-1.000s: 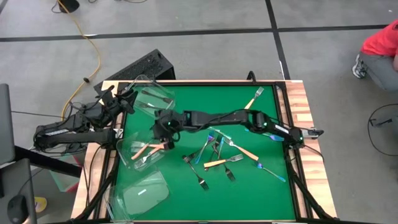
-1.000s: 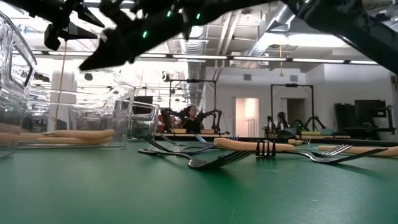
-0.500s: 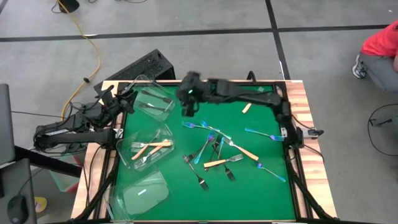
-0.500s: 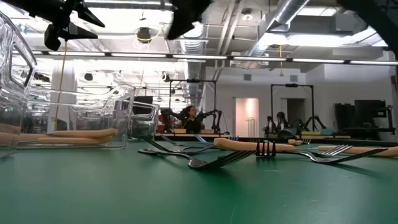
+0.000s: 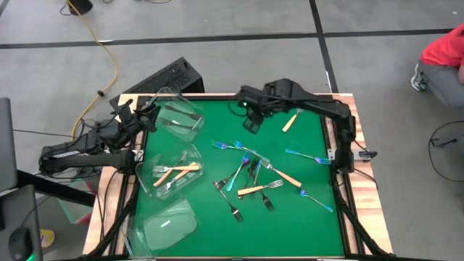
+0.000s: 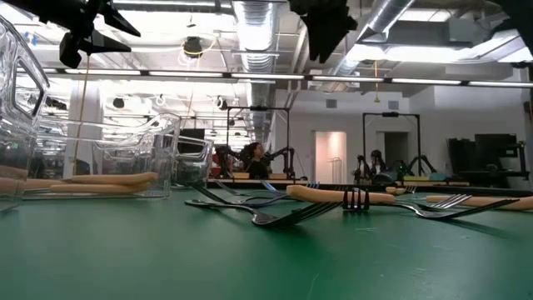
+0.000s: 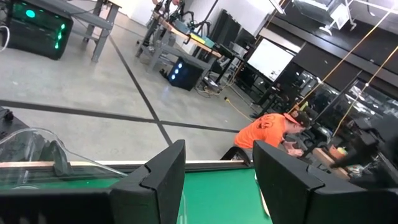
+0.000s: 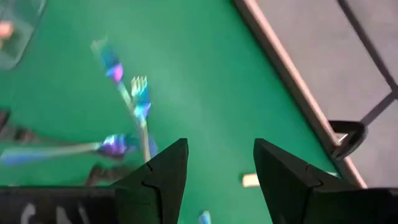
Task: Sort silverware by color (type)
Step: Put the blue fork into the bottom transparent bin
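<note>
Right gripper (image 5: 251,123) open and empty, left gripper (image 5: 150,114) open, blurred forks (image 8: 127,102) beneath

Blurred iridescent forks (image 8: 124,93), person (image 5: 442,54) cut off by picture edge

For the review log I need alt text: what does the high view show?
The right gripper hangs open and empty over the far green table, above loose forks scattered mid-table. The left gripper waits by three clear tubs; the middle tub holds cream-handled forks.
</note>
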